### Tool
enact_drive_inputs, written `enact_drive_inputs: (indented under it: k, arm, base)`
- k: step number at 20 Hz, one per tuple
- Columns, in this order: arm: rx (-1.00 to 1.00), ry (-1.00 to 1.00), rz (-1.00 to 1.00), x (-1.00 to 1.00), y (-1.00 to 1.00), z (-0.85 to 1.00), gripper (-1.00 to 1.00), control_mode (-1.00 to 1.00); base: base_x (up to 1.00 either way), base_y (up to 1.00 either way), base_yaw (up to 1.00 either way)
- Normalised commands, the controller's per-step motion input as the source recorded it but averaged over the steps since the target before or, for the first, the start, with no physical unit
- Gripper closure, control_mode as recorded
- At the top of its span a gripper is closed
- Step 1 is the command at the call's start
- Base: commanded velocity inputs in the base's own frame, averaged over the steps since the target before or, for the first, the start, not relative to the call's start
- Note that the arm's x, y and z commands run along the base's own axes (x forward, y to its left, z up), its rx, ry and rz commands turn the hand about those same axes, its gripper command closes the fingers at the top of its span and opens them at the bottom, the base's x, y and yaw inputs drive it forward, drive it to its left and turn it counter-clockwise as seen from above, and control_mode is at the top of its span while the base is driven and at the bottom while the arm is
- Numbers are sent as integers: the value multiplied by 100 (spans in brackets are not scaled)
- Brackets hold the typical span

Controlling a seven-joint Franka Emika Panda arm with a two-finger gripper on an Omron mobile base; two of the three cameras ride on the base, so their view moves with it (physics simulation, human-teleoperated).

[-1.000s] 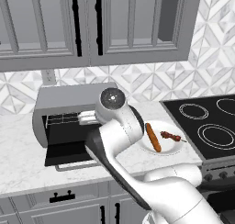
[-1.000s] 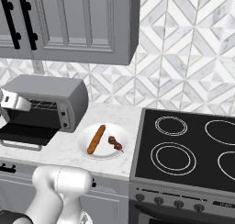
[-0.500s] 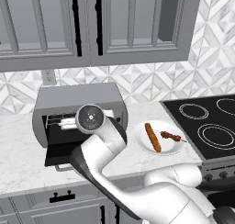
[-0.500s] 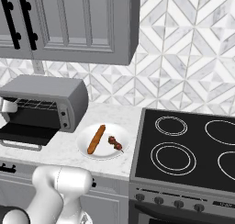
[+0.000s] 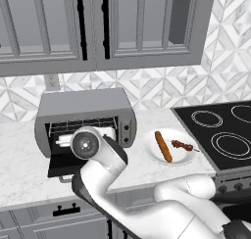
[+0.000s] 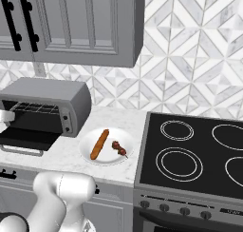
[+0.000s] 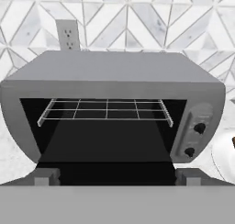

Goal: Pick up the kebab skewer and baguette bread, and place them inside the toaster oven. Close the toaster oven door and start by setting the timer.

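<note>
Skewer (image 6: 119, 149) and baguette (image 6: 99, 144) lie untouched on plate (image 6: 88, 156) beside open oven (image 5: 86, 106); gripper open, empty; skewer probably light, stiff, best pinched across the meat chunks.

Even, bright, shadowless rendered light; sharp focus, no glare or edge distortion.
</note>
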Motion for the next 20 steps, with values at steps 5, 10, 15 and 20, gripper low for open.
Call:
enact_drive_inputs:
  k: [5,10,15,20]
  arm:
    - [-5,-29,-3,27,0,-34,-100,-100]
    - [0,-15,-3,39,-8,-7,-100,-100]
    - [0,-6,-9,59,3,0,-100,-100]
    - [0,-5,-12,16,19,-30,-100,-100]
  base:
    - [0,0,0]
    - [0,0,0]
    - [0,0,0]
    - [0,0,0]
